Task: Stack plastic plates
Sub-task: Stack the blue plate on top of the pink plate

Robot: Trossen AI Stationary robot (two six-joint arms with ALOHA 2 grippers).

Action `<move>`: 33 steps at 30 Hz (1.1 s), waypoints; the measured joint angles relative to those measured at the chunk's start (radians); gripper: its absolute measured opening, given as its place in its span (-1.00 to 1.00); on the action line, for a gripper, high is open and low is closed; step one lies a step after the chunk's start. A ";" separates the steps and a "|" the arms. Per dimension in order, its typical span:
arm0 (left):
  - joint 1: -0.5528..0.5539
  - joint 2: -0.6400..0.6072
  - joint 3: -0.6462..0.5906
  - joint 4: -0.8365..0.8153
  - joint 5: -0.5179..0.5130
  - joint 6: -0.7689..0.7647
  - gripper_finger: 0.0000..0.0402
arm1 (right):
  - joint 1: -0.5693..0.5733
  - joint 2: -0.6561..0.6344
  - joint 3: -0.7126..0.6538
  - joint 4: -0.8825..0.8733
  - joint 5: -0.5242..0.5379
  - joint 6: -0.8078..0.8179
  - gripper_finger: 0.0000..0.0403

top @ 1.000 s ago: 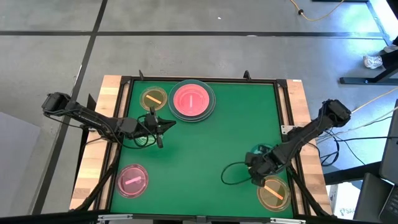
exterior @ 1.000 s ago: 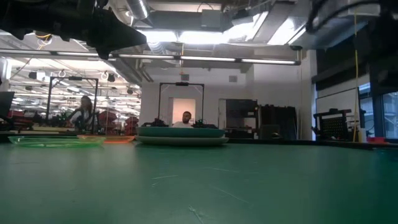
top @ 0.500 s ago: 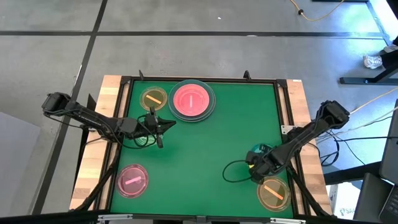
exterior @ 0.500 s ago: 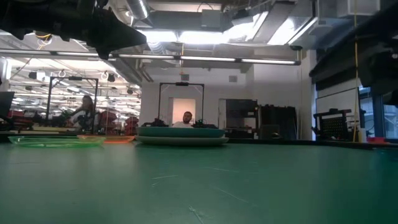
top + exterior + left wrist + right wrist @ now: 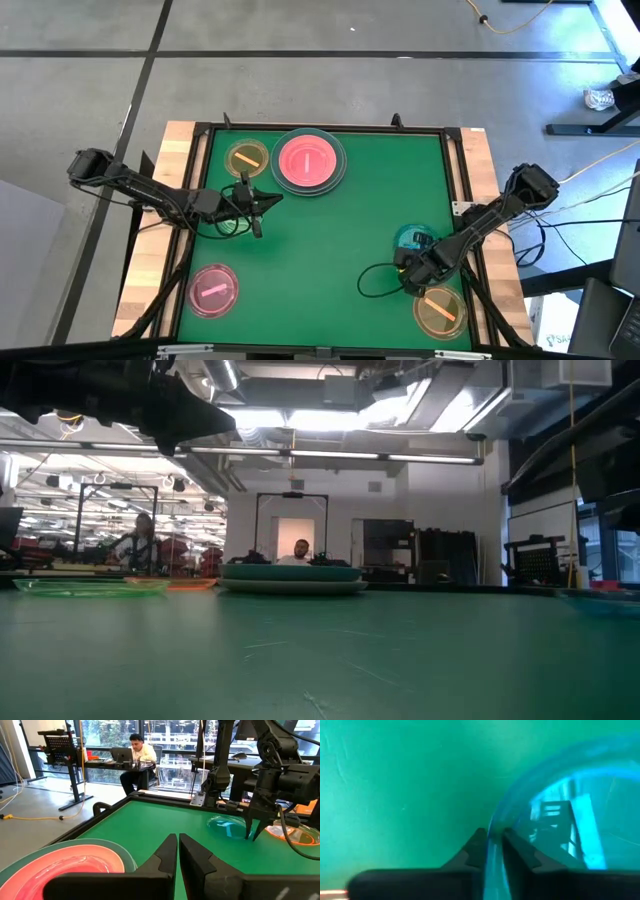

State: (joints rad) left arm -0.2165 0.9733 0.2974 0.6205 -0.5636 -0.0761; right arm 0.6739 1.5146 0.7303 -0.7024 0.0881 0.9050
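Note:
A small translucent blue plate lies near the table's right edge, and my right gripper is shut on its rim; the plate also shows in the left wrist view. Just nearer lies a small orange-yellow plate. At the far edge a large pink plate rests on top of a teal one, with a small yellow plate to its left. A small pink plate lies near the near-left corner. My left gripper hovers shut, left of centre, touching nothing. My right gripper pinches the blue plate's rim at the plate's near side, one finger outside the rim and the other inside it. The fingers come from above, pointing down. The plate looks about flat on the green mat.
A raised dark frame borders the green mat, with wooden strips outside it. A black cable loops on the mat left of the right gripper. The mat's middle holds no plates. People sit in the room beyond the table.
The right arm has shifted a little, so that more of the blue plate shows beside it from above. The arm's dark bulk still shows at the low view's upper right, and the plate's edge now shows below it. The left arm has kept still.

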 joint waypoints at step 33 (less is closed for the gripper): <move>0.000 0.000 0.000 0.000 0.000 0.000 -0.94 | -0.308 0.006 0.191 0.321 0.458 -1.058 -0.99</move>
State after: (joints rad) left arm -0.2165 0.9733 0.2974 0.6207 -0.5636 -0.0757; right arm 0.3658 1.5208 0.9211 -0.3818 0.5462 -0.1529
